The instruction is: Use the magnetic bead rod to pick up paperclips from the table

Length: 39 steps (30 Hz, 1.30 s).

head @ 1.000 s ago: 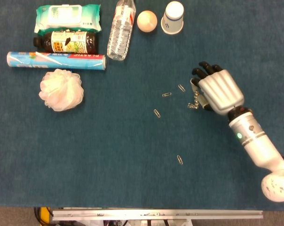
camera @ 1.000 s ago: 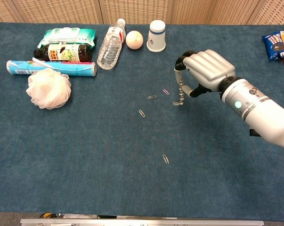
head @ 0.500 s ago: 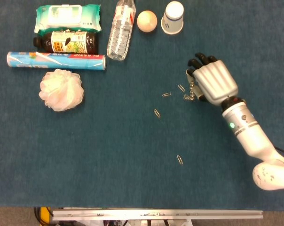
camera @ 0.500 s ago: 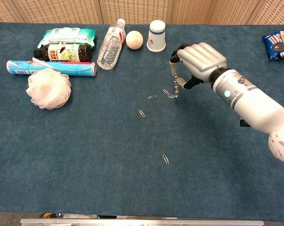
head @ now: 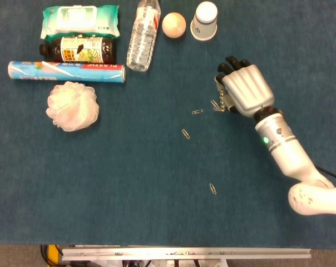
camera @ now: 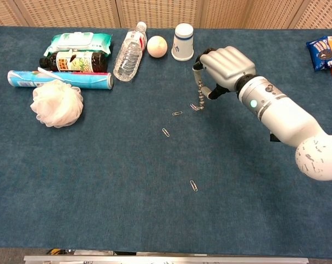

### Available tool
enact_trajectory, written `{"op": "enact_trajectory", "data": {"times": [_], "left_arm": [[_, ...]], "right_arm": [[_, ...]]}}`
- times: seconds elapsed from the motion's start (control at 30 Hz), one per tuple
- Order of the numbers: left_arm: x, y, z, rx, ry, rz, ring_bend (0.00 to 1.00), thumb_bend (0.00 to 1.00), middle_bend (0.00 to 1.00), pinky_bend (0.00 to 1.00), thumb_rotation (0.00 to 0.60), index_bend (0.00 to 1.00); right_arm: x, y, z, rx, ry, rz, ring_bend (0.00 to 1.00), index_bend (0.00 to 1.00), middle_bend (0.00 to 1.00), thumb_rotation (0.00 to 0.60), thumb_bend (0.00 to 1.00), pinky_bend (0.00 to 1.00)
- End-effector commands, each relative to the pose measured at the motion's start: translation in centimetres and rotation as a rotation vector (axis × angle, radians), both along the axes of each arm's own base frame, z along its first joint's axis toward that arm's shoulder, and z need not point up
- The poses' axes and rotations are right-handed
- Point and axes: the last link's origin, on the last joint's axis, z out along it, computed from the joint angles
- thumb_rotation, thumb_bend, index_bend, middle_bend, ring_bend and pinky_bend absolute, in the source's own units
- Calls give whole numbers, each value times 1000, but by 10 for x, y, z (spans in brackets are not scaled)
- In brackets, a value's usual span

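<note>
The right hand sits in the upper right of the chest view, its fingers curled around the top of the bead rod, which hangs down from the grip to the blue surface. The left hand shows in neither view.

The rod's lower end rests among a small cluster of paperclips, just right of centre; at least one seems to cling to the tip, though how many cannot be told.

Three more lie loose:
- a clip just to the left of the tip
- another clip lower and further left
- a last clip well apart, toward the bottom of the frame

In the head view the same clips trail from the hand down and left, with the nearest just beside the rod.

To do this step well, the rod should probably stay hanging near upright, with its tip skimming the cloth rather than pressing into it, so the beads do not buckle. Sweeping slowly leftward to the nearest clip seems best, since a quick swing could shake off what already hangs there. The far clip is likely best taken last.

The bottle, cup and sponge lie well clear of that path.
</note>
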Motion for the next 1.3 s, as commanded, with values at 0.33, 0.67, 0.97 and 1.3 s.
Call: {"op": "enact_trajectory", "data": {"times": [0.33,0.67,0.97,1.3], "left_arm": [[-3,1,4,-5,-18,-2,356,137,434,534,600,416],[-3,0,4,-4,-18,-3,356,137,434,534,600,416],[-2,0,4,-3,-17,-3,356,137,434,534,600,416],[-2,0,3,-4,-15,-3,356,137,434,534,600,416]], "right_arm": [[1,-11,-13,10,4,-24,147,549,306,600,388,292],[-1,-14,-13,3,3,-33,147,549,306,600,388,292],[-5,-14,-17,7,17,-39,147,549,306,600,388,292],[-6,-12,-17,10,13,-36,147,549,306,600,388,292]]}}
